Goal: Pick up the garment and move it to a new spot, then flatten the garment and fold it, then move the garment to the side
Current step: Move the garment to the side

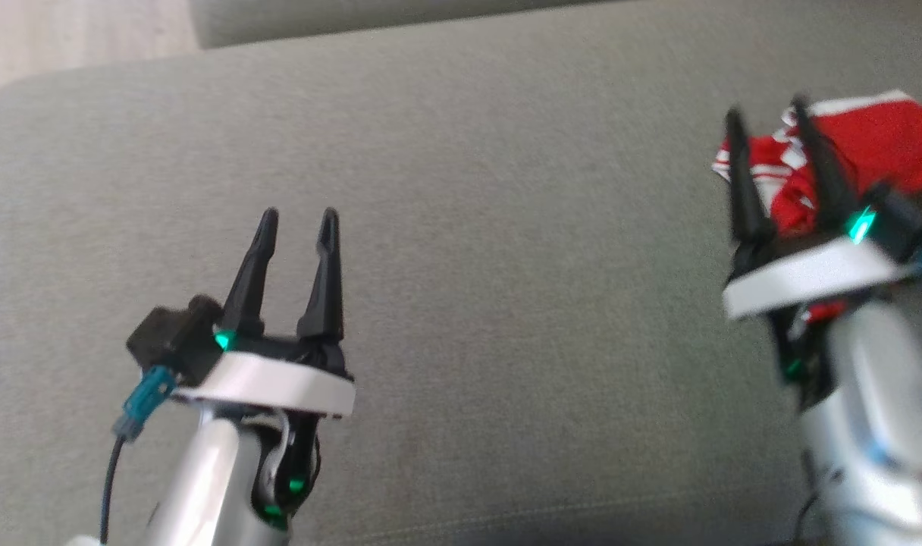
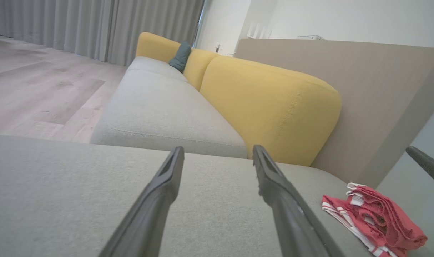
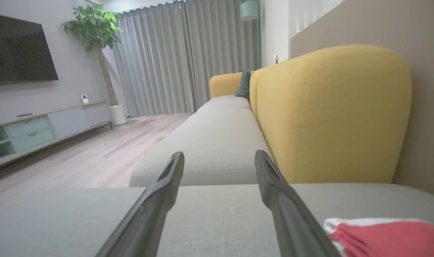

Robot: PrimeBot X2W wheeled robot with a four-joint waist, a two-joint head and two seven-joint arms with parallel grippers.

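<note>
Garment (image 1: pixel 885 144): red with white stripes, bunched, lying on the grey sofa seat (image 1: pixel 461 227), far to my right. My right gripper (image 1: pixel 767 112) hangs just beside it, fingers spread, pinching nothing. My left gripper (image 1: pixel 298 220) is well apart over bare seat, also spread and empty. A yellow backrest (image 2: pixel 267 103) stands behind.

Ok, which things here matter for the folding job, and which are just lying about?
Job: red garment, left hand, right hand, grey seat.
Lying about: yellow backrest, teal pillow, TV, plant, curtains.
</note>
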